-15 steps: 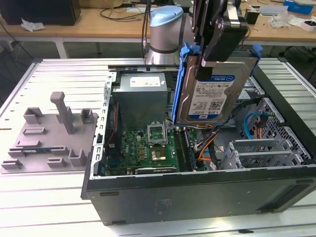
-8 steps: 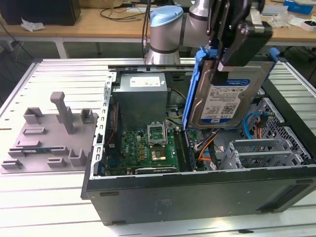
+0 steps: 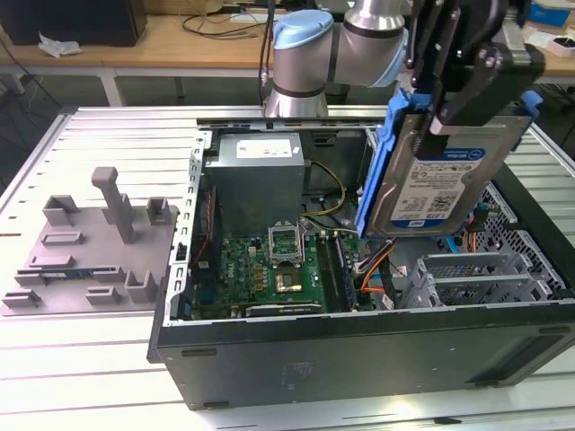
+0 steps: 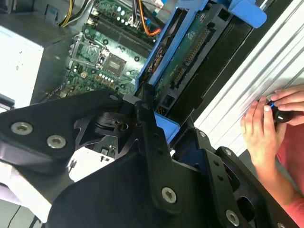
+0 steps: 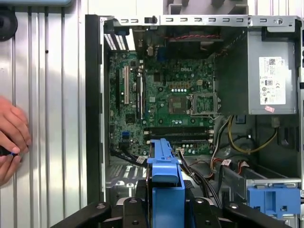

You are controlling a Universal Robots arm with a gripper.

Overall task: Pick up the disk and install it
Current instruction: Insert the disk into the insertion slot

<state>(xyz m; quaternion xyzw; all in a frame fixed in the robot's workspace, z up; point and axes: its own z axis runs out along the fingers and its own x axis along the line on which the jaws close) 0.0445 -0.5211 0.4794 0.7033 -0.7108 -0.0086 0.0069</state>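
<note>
The arm (image 3: 310, 54) stands at the back of the exterior view, its grey and blue joints bent. Its black tool (image 3: 442, 117) hangs raised, clamped on the top edge of the disk (image 3: 445, 175).

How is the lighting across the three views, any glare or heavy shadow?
Exterior view: even light, no glare on the disk held in the gripper. Second wrist view: the power supply is washed out white. First wrist view: table slats bright, motherboard evenly lit.
</note>
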